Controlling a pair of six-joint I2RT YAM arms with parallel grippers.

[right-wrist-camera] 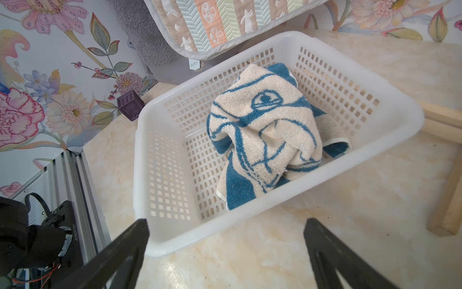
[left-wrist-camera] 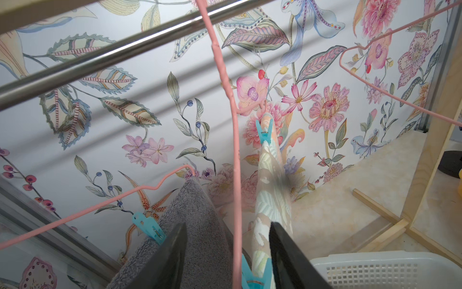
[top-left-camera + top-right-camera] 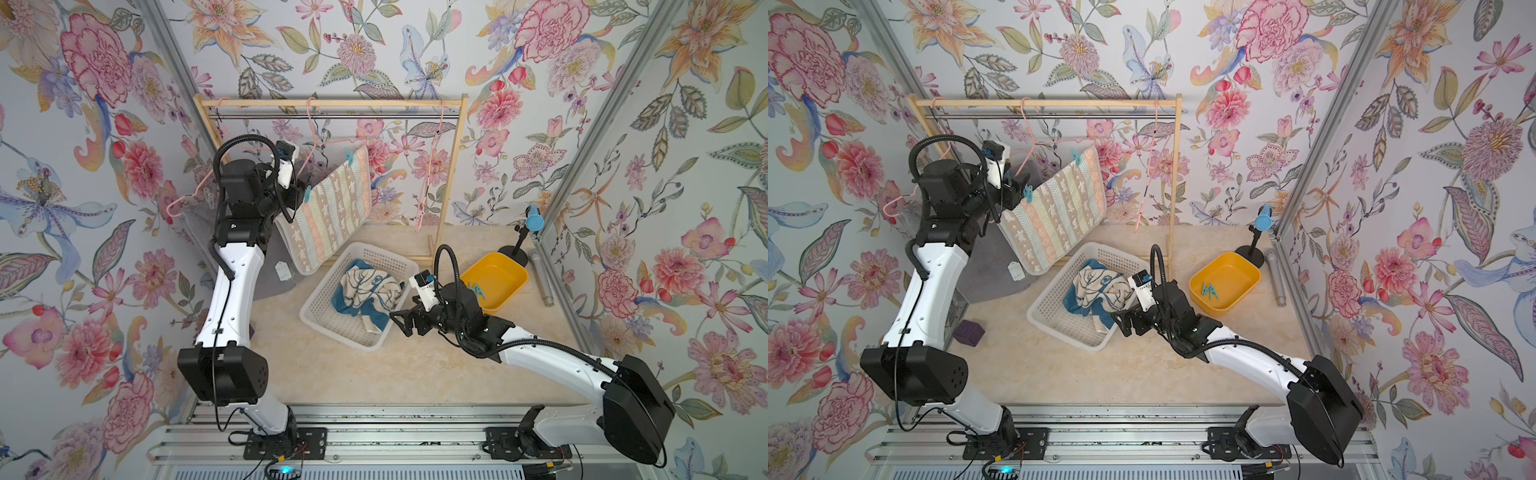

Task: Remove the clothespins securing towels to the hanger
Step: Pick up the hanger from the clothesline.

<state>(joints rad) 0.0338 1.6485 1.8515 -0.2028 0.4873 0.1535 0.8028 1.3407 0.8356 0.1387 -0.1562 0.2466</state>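
Jaws of the left gripper (image 2: 228, 225) straddle, apart, a teal plastic clothespin (image 2: 257, 281) on the striped peach-mint towel (image 3: 328, 208) behind the white lattice basket (image 1: 140, 180); right gripper (image 1: 226, 221) gapes beside it.

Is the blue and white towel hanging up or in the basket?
In the basket. The blue and white towel lies crumpled in a heap inside the white basket on the table, not on any hanger.
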